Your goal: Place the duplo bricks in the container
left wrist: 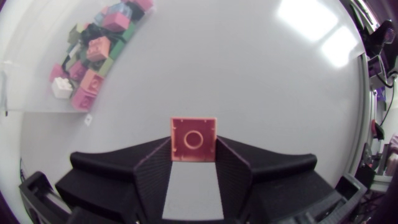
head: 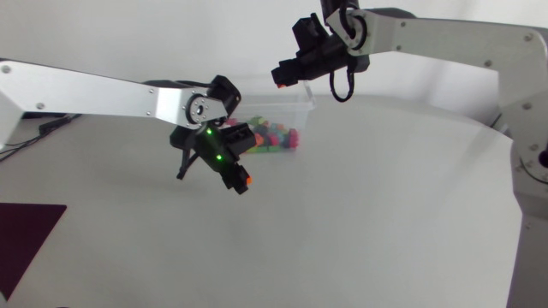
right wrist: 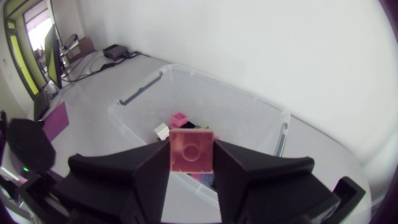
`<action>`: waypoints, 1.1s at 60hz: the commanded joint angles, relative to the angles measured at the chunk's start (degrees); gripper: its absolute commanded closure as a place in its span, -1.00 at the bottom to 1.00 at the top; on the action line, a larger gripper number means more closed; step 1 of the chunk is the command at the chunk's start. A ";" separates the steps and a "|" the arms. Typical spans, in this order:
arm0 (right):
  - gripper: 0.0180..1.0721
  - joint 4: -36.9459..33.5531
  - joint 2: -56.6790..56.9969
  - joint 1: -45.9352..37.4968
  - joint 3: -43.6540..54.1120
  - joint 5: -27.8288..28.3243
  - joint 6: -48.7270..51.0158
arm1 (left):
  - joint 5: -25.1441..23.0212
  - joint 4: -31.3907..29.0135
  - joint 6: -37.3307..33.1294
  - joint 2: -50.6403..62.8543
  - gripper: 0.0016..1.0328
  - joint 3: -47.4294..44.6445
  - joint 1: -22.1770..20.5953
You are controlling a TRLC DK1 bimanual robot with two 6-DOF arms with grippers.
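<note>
My left gripper hangs above the table just in front of the clear plastic container, shut on an orange-red duplo brick. In the left wrist view that brick sits clamped between both fingertips, underside facing the camera. My right gripper is high over the container's near side, shut on a red-pink brick. The right wrist view shows this brick between the fingers, with the open container directly below. Several coloured bricks lie in the container.
The heap of mixed bricks in the container lies ahead of and beside my left gripper. A dark purple mat covers the table's front left corner. A black cable dangles from the right wrist.
</note>
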State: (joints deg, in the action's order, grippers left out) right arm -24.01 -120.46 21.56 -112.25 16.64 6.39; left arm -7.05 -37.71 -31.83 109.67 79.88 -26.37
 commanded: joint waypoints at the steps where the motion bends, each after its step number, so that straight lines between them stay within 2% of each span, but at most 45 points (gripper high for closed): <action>1: 0.48 0.98 -2.85 1.03 -3.24 -0.47 -0.42 | -0.77 -0.78 -1.83 -3.67 0.45 -2.62 1.06; 10: 0.48 3.80 -3.99 1.73 -2.71 -1.18 -0.15 | -1.65 -1.57 -2.09 -8.07 0.44 -3.15 1.94; 25: 0.48 13.29 -3.72 2.87 2.12 -3.99 1.60 | -2.71 -1.66 -1.74 -11.41 0.44 -2.36 2.02; 32: 0.45 13.99 -5.48 2.52 1.06 -4.16 1.52 | -3.32 -1.75 -0.95 -12.28 0.44 -0.77 2.46; 34: 0.33 15.13 -5.66 2.43 1.33 -4.08 1.43 | -3.67 -1.75 -0.42 -12.46 0.44 -0.16 2.82; 36: 0.13 15.84 -5.75 2.43 1.50 -4.08 1.43 | -4.03 -1.75 0.02 -12.46 0.44 0.63 3.08; 41: -0.79 16.45 -6.01 3.22 1.68 -4.95 2.31 | -4.82 -1.75 1.60 -12.72 0.44 3.44 4.40; 43: -0.91 16.45 -6.01 3.49 1.68 -5.22 2.48 | -5.26 -1.75 2.13 -12.72 0.44 4.41 4.93; 49: -0.91 17.68 -4.08 3.49 3.44 -6.62 2.48 | -5.96 -1.75 3.27 -12.55 0.44 7.05 5.80; 66: -0.91 22.08 10.43 1.73 17.15 -9.96 2.04 | -6.49 0.36 8.28 -7.54 0.43 17.16 7.47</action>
State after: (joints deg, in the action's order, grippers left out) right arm -3.92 -115.98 24.03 -98.17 7.35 8.12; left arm -13.04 -37.93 -25.85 99.44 94.30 -19.27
